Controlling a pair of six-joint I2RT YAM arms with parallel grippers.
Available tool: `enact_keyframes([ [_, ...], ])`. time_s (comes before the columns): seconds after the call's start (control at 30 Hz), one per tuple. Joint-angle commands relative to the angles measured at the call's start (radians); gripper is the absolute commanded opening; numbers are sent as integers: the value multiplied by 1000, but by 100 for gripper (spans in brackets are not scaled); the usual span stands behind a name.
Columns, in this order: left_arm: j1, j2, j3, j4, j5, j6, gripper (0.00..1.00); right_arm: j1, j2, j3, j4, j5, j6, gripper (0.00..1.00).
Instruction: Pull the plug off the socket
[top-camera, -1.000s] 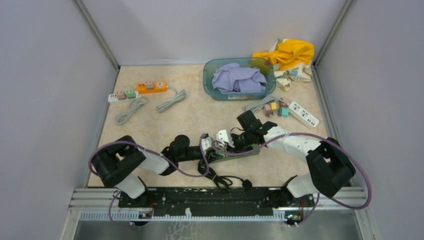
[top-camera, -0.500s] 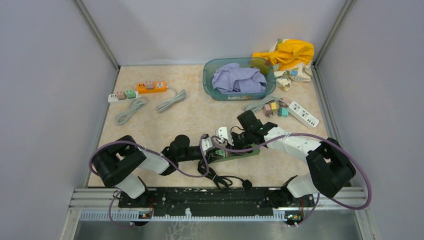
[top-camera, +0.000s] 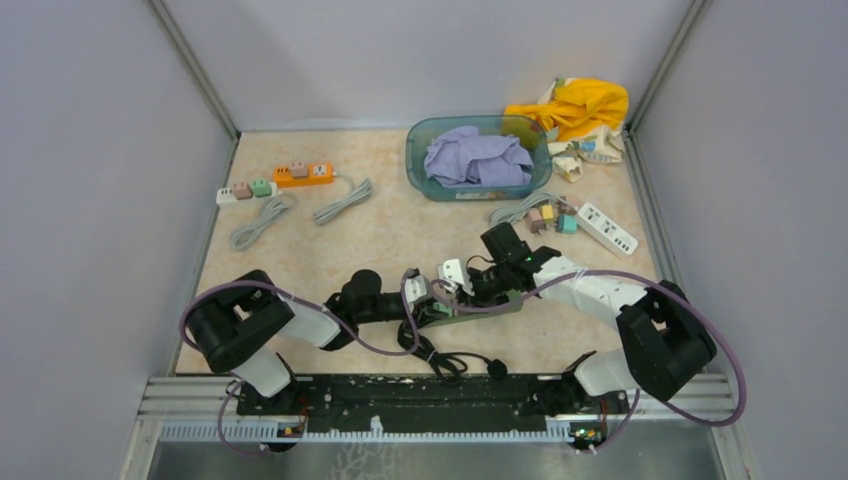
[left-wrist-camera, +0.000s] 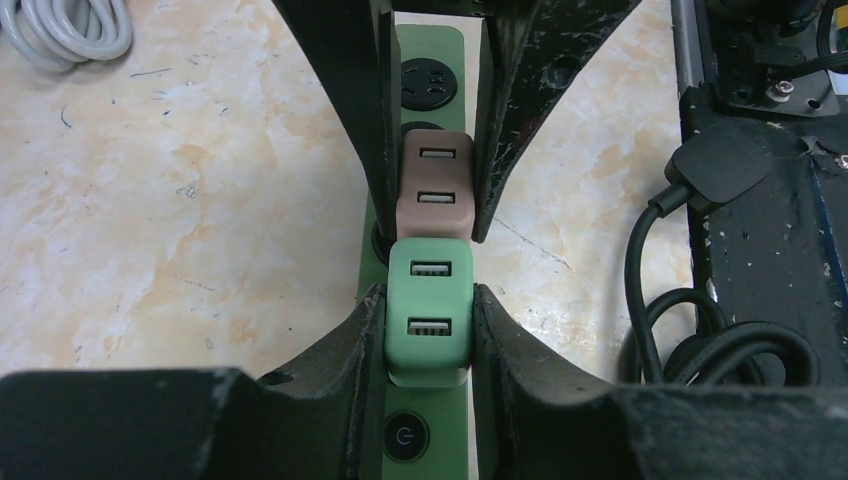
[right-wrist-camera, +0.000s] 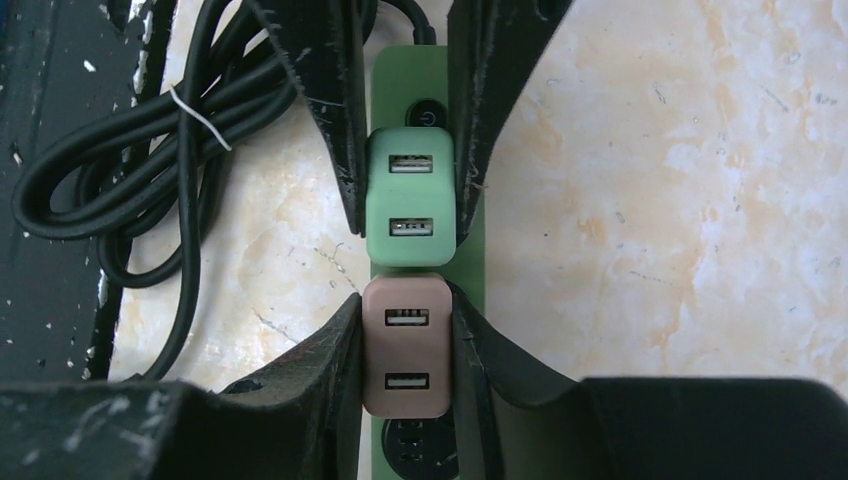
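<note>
left arm (top-camera: 300, 322): slung low, reaching right toward the middle
right arm (top-camera: 590, 288): also low, reaching left, nose to nose with it
left gripper (left-wrist-camera: 428, 292): fingers pinched on green plug (left-wrist-camera: 428, 340)
right gripper (right-wrist-camera: 405, 296): fingers pinched on brown plug (right-wrist-camera: 405, 360)

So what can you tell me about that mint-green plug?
The green plug is a small rounded block of matte mint plastic with two USB slots on top. It sits upright on the green power strip beside its power button. The left arm's jaws clamp its two sides, and a brown plug butts against its far end.
</note>
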Motion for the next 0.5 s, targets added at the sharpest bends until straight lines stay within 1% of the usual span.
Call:
enact_keyframes([
  [0.0, 0, 24, 8, -41, 8, -5, 1, 32, 6, 47, 164, -74, 175, 0],
  [0.07, -1, 26, 5, -40, 9, -10, 1, 32, 1, 46, 199, -41, 216, 0],
  [0.13, 0, 28, 0, -37, 8, -12, 1, 27, -14, 32, 229, 11, 222, 0],
  [0.23, 0, 31, -8, -29, 5, -13, 1, -9, -28, 21, 218, 33, 183, 0],
  [0.3, 0, 31, -12, -26, 4, -12, 1, -30, -40, 17, 175, 37, 114, 0],
  [0.4, 0, 29, -13, -27, 1, -6, 1, -31, -74, -12, 98, -25, -44, 0],
  [0.47, 1, 30, -12, -27, 1, -3, 1, -23, -84, -28, 70, -107, -77, 0],
])
